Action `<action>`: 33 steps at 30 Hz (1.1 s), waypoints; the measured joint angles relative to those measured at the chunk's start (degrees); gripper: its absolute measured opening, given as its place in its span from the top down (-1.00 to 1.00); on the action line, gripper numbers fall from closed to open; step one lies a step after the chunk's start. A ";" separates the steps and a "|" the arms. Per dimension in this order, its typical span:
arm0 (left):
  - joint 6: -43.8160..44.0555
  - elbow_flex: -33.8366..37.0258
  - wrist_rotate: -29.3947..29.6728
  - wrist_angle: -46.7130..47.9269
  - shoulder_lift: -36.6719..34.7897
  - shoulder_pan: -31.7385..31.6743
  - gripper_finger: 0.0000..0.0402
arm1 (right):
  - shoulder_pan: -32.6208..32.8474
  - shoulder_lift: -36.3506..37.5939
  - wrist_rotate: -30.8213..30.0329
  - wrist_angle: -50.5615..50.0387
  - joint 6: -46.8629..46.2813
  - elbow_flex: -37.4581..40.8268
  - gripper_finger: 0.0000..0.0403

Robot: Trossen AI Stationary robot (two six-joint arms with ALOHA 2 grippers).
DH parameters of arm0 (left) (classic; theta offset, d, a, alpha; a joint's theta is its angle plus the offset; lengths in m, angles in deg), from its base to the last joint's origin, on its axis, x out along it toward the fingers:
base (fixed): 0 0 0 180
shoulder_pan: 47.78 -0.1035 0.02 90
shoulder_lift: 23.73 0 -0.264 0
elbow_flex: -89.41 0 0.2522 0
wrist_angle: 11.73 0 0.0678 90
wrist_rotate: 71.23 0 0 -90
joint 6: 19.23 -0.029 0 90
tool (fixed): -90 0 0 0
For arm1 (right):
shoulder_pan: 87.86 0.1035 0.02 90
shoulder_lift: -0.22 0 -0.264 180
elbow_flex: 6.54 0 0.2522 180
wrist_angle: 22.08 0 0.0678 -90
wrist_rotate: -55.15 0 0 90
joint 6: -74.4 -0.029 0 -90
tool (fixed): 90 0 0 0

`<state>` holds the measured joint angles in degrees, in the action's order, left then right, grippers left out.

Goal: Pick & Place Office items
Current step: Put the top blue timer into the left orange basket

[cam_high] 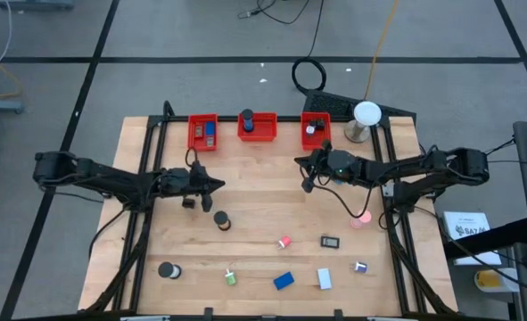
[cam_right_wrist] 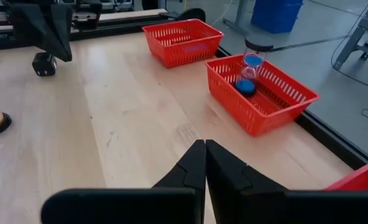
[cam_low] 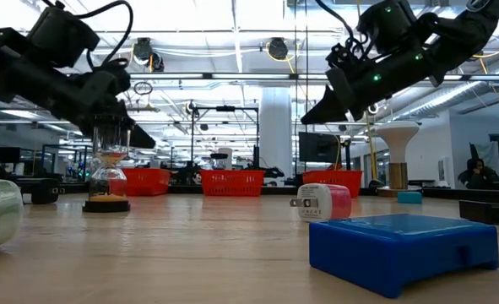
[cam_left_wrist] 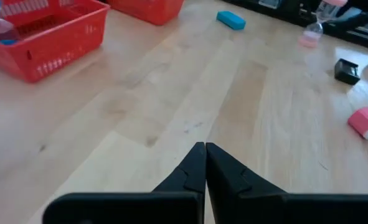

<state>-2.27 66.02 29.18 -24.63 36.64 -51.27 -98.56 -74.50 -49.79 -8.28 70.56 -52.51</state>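
Observation:
Small office items lie scattered on the near half of the wooden table (cam_high: 263,201): a blue block (cam_high: 284,281), a white block (cam_high: 324,280), a pink piece (cam_high: 284,242), a green bit (cam_high: 231,278) and black-capped hourglasses (cam_high: 222,220) (cam_high: 168,270). My left gripper (cam_high: 215,185) is shut and empty above the table's left middle, its fingertips together in the left wrist view (cam_left_wrist: 205,155). My right gripper (cam_high: 304,166) is shut and empty above the table, near the right red bin (cam_high: 315,130). Its fingertips are together in the right wrist view (cam_right_wrist: 205,152).
Three red bins (cam_high: 203,131) (cam_high: 258,127) stand along the far edge; the middle one holds a blue hourglass (cam_right_wrist: 251,70). A white dome lamp (cam_high: 366,116) stands at the far right corner. A pink hourglass (cam_high: 363,217) stands by the right edge, and an orange-sand hourglass (cam_low: 107,181) stands near my left gripper.

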 joint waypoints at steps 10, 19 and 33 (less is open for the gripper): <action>3.55 0.00 -2.61 2.98 -3.09 0.31 0.89 | 0.00 0.00 0.00 2.55 0.02 0.00 1.00; -1.91 0.73 3.47 -0.98 -3.06 0.31 0.98 | 0.08 0.00 0.01 4.84 0.98 0.00 1.00; -4.03 8.76 5.51 -18.91 -3.02 0.24 0.98 | 1.44 8.11 -6.75 -16.09 -7.93 -4.36 1.00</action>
<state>-6.30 74.78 34.69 -43.54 33.62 -51.03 -97.12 -66.39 -56.54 -24.37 62.63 -56.87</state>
